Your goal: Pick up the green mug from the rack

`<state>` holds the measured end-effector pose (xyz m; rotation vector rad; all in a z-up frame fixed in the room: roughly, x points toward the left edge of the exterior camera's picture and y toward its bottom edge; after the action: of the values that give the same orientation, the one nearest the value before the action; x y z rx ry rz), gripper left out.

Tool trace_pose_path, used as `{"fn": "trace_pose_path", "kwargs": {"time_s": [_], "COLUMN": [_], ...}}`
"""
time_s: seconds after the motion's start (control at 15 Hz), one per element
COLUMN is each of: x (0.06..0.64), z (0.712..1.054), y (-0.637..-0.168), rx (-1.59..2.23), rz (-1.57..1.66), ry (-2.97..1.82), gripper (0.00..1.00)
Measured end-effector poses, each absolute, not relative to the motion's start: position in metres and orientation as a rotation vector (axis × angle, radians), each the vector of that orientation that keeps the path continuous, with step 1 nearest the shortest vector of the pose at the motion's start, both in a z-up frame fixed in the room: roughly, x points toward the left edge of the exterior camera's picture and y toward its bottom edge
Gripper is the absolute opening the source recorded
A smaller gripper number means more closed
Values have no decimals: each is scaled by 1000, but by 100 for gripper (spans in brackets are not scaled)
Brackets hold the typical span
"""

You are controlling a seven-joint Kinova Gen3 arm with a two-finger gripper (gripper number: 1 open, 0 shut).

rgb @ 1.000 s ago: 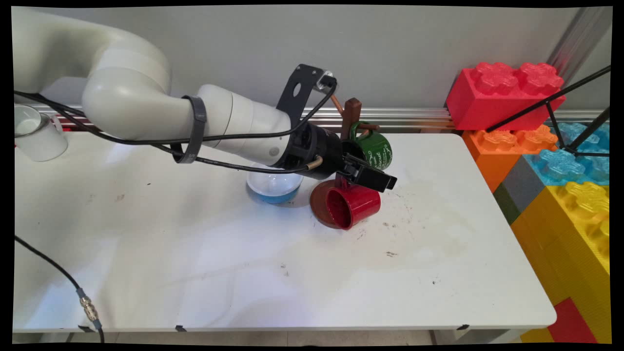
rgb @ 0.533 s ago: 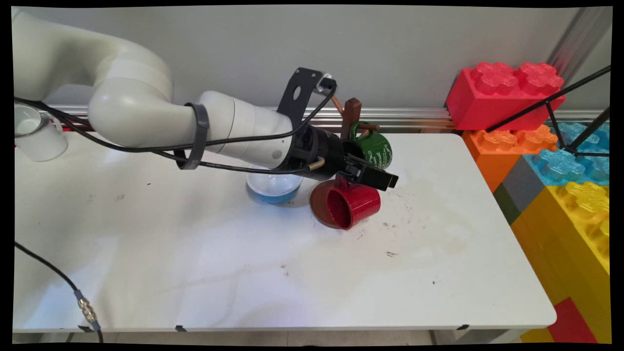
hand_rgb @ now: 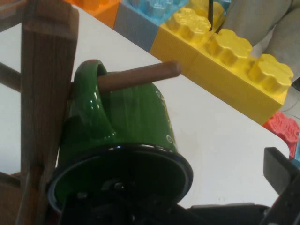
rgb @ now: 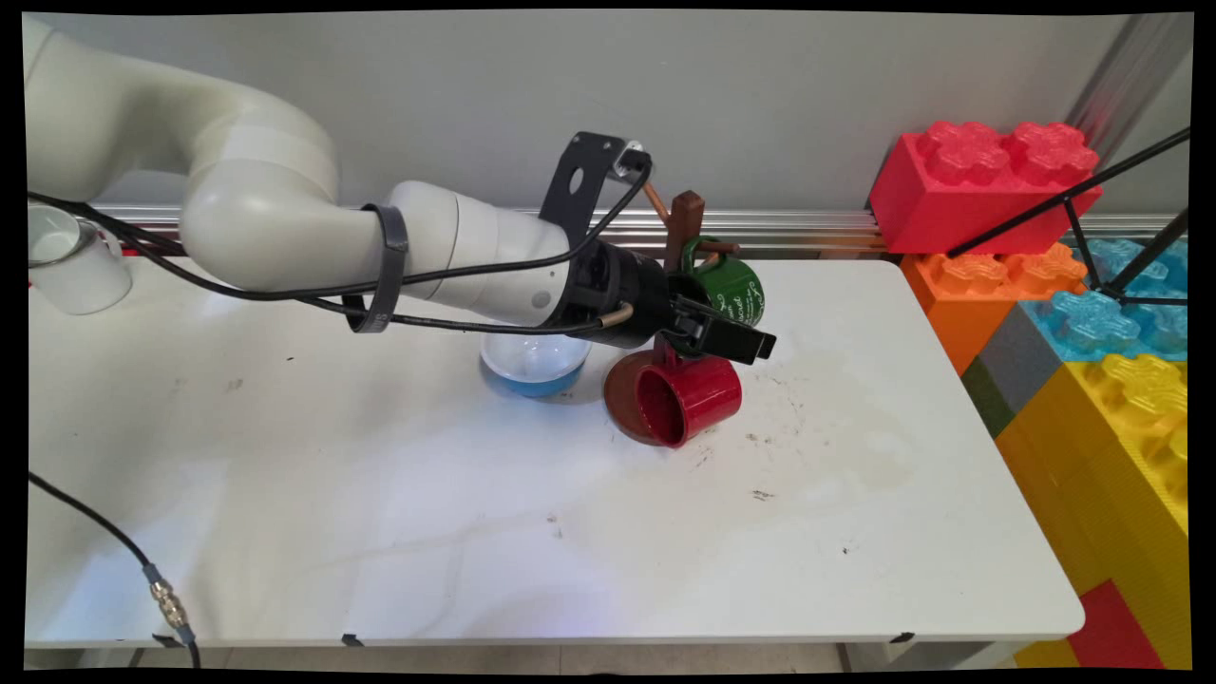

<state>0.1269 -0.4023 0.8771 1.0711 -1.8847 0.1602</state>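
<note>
A brown wooden mug tree (rgb: 686, 228) stands at the back middle of the white table (rgb: 380, 494). A green mug (rgb: 736, 293) hangs by its handle on an upper peg. A red mug (rgb: 689, 404) hangs lower down, mouth facing the near left, over the tree's round base (rgb: 617, 394). My gripper (rgb: 731, 340) reaches in from the left, just above the red mug and below the green one, holding nothing. In the hand view the green mug (hand_rgb: 126, 126) fills the centre on its peg (hand_rgb: 140, 76), beside the post (hand_rgb: 44, 93). One finger (hand_rgb: 281, 176) stands far right, apart from the mug.
A white and blue bowl (rgb: 534, 366) sits under the arm, left of the tree. A white mug (rgb: 66, 261) stands at the far left edge. Big toy bricks, red (rgb: 978, 180) and yellow (rgb: 1130, 427), are stacked off the table's right side. A black cable (rgb: 104, 522) crosses the near left corner.
The gripper has hardly moved. Both mugs and the tree stay where they were.
</note>
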Motion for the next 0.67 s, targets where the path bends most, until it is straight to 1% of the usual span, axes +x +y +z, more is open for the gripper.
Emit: {"fn": "trace_pose_path", "kwargs": {"time_s": [0.67], "x": [128], "z": [877], "y": [-406], "rx": [1084], "rz": [162], "ry": [-1859], "gripper": [100]}}
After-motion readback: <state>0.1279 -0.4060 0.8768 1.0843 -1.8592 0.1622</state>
